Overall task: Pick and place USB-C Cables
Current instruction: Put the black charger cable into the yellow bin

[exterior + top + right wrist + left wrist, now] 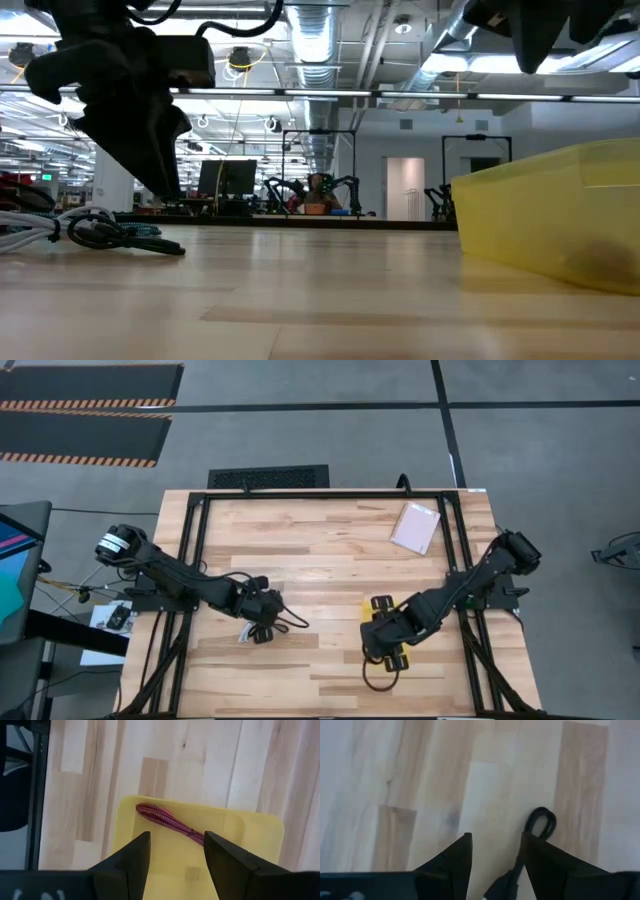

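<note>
Right pincer (174, 851) open over red cable (170, 822)

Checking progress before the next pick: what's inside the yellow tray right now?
In the yellow tray, one red cable lies; the right gripper, open, hovers above and covers part of the floor.

A large open robotics lab or industrial workspace: a butcher-block table (330, 560) in a black metal frame (320, 493) stands on a grey concrete floor (300, 430) beside hazard-striped mats (85, 400). Beyond the tabletop, exposed silver ducts (310, 25) and strip lights (450, 62) run across the ceiling, with further robot arms (345, 190) on benches and a dark monitor (227, 180) in the distance, and a white door (405, 187) at the far wall
</note>
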Robot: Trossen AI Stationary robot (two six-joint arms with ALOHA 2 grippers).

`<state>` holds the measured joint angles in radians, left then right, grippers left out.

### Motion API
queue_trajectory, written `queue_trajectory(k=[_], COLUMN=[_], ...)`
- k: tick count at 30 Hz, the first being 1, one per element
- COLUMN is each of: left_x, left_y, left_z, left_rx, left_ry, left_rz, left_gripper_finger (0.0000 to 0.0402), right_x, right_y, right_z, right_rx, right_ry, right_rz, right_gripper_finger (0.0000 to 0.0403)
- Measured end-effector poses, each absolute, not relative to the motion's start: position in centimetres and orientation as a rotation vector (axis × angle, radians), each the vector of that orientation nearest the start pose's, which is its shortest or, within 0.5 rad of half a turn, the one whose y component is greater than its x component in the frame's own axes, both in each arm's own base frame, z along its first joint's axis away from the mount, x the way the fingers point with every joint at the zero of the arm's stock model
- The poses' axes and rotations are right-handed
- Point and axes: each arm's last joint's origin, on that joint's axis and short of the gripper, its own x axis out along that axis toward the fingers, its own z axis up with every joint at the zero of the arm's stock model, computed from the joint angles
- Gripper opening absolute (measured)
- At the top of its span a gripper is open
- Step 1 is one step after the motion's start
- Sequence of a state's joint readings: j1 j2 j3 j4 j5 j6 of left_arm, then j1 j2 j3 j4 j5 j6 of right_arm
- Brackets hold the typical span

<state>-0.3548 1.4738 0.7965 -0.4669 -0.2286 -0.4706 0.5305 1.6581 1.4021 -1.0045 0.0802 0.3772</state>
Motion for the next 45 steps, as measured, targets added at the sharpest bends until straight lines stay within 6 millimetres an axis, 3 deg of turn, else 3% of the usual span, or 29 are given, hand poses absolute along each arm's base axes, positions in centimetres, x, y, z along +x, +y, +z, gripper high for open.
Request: queue_trajectory(k=[8, 26, 30, 36, 45], left_x=[24.5, 24.5, 24.6, 24.6, 25.5], left_y=[-9.6, -10.7, -10.8, -10.9, -11.5], left_z=[17.2, 12.5, 12.2, 12.1, 12.9], left_rx=[-0.027, 0.104, 0.106, 0.058, 0.081], left_ry=[1.083, 1.238, 1.26, 1.259, 1.139], left_rz=[0.078, 0.024, 0.013, 0.035, 0.139], left_gripper_finger=[0.0157, 0.0155, 0.0122, 0.0018, 0.0005], right_x=[27.9, 28.5, 28.5, 28.8, 29.5], right_y=[16.7, 17.2, 17.2, 17.0, 17.1], right_z=[27.1, 27.4, 27.4, 27.4, 27.7], right_rx=[-0.108, -0.091, -0.107, -0.093, -0.139], right_ry=[1.222, 1.139, 1.137, 1.125, 1.04], right_rz=[0.128, 0.145, 0.155, 0.149, 0.181], right_gripper_finger=[0.0201, 0.02, 0.02, 0.02, 0.02])
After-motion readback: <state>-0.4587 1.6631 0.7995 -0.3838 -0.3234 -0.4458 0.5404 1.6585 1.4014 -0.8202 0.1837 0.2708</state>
